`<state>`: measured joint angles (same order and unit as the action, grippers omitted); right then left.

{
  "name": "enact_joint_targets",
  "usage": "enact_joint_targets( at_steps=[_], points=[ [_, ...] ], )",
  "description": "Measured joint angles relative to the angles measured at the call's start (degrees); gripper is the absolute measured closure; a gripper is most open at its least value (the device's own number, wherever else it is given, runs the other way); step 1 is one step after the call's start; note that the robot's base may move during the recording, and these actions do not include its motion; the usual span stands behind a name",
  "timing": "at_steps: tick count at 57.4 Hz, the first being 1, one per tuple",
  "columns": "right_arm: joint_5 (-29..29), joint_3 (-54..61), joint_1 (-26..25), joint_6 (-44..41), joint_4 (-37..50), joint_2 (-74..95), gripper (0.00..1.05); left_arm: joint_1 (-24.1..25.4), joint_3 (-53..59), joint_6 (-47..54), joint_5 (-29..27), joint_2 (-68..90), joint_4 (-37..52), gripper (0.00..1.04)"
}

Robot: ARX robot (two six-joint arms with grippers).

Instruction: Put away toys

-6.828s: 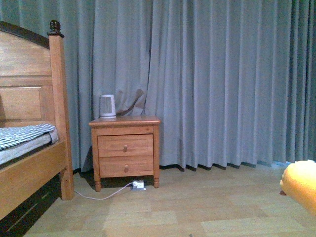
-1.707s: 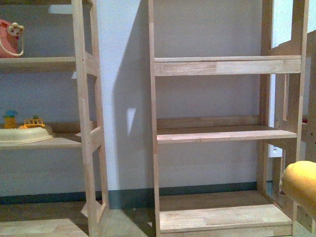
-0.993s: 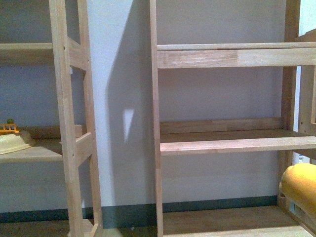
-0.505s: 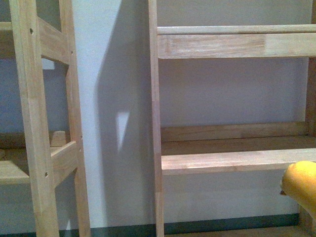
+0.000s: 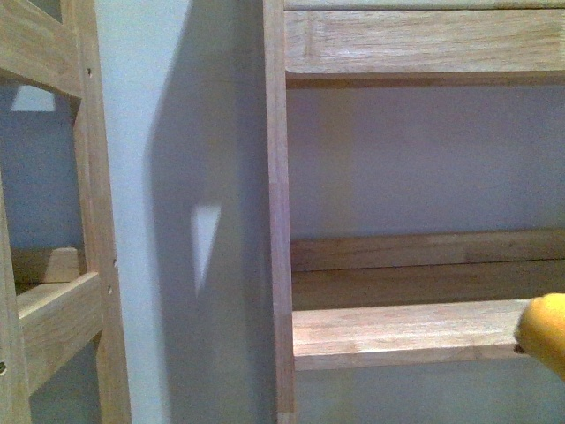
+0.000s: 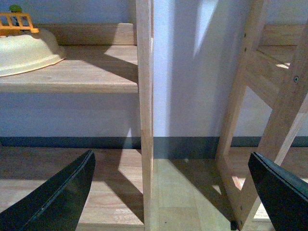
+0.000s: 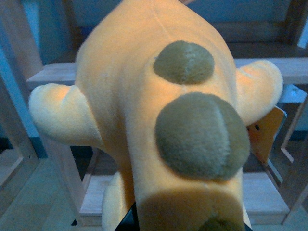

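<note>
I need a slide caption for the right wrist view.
Yellow-orange plush toy with dark spots fills the view, wooden shelves behind.

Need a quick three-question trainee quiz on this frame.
1. True or false: the plush toy rests on the shelf.
2. The left jaws are: A open and empty; B shut on the toy; C shut on a shelf post.
3. Which wrist view shows the cream dish?
Key: 1 false, it is held in the air in front of the shelf; 2 A; 3 left.
</note>
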<state>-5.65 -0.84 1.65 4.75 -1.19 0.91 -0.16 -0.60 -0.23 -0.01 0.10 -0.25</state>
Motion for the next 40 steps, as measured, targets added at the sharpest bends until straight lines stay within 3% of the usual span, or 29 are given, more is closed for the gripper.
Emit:
enact_joint_targets(
  at_steps=[6, 14, 25, 40],
  points=[
    [-2.38, -0.83, -1.09, 6.47, 0.52, 3.26, 0.98, 0.02, 0.0, 0.0, 0.0, 0.0, 0.0, 0.06],
    [-2.38, -6.56, -2.01, 7.02, 3.63, 8.35, 0.98, 0.02, 0.0, 0.0, 0.0, 0.0, 0.0, 0.06],
    [-5.38, -16.87, -0.66, 4.63, 6.99, 14.43, 0.98, 0.02, 0.0, 0.0, 0.0, 0.0, 0.0, 0.06],
    [-10.21, -32.74, 5.38, -2.16, 9.35, 22.86, 0.98, 0.02, 0.0, 0.0, 0.02, 0.0, 0.0, 0.06]
  ],
)
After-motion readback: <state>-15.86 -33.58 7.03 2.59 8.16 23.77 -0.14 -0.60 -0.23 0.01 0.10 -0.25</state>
